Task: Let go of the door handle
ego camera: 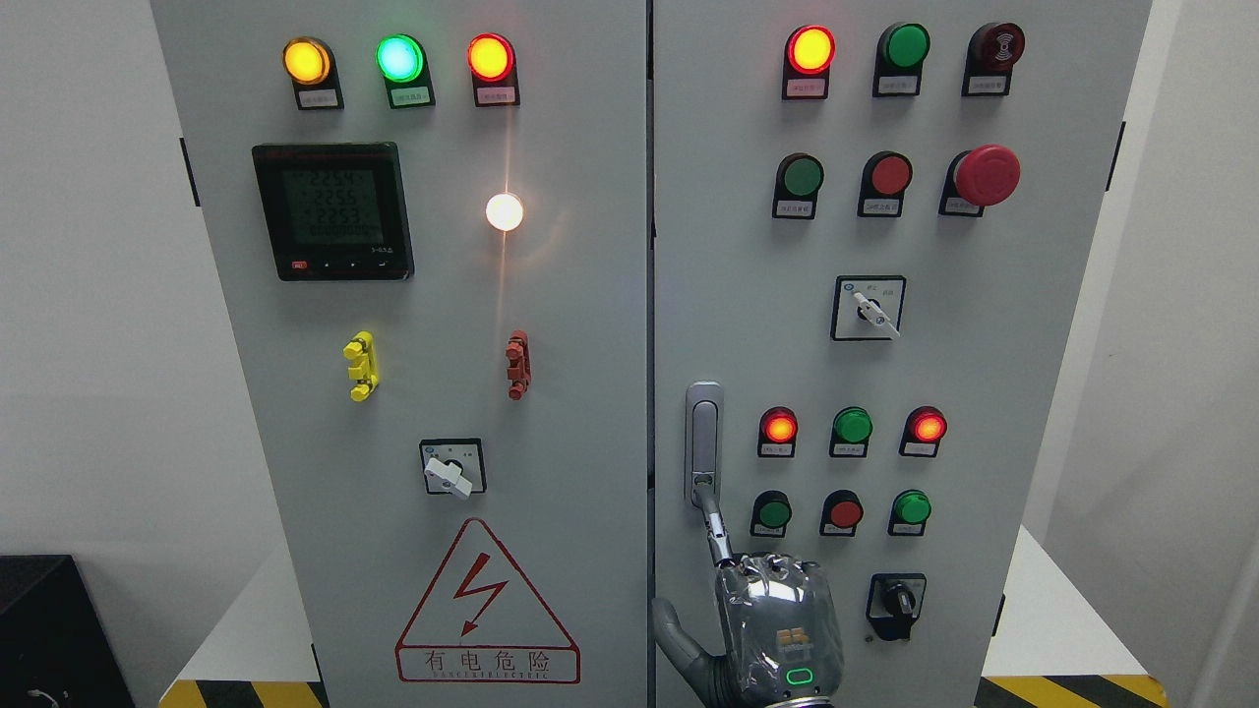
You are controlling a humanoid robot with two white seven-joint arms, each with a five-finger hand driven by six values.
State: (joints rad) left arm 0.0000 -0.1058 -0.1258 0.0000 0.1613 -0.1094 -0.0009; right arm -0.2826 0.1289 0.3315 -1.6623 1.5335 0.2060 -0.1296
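Note:
The grey door handle (pixel 703 438) stands upright in its recess on the left edge of the cabinet's right door (pixel 984 374). My right hand (pixel 777 624) rises from the bottom edge just below it, back of the hand toward the camera. Its index finger (pixel 716 526) points up and its tip touches the handle's lower end. The other fingers are curled at the knuckles and the thumb (pixel 674 629) sticks out to the left. Nothing is grasped. The left arm is out of view.
Both cabinet doors appear shut, meeting at a seam (pixel 650 344). The right door carries lit and unlit push buttons, a red emergency stop (pixel 987 175) and rotary switches (pixel 869 308). The left door holds a meter (pixel 332 211), lamps and a warning triangle (pixel 487 605).

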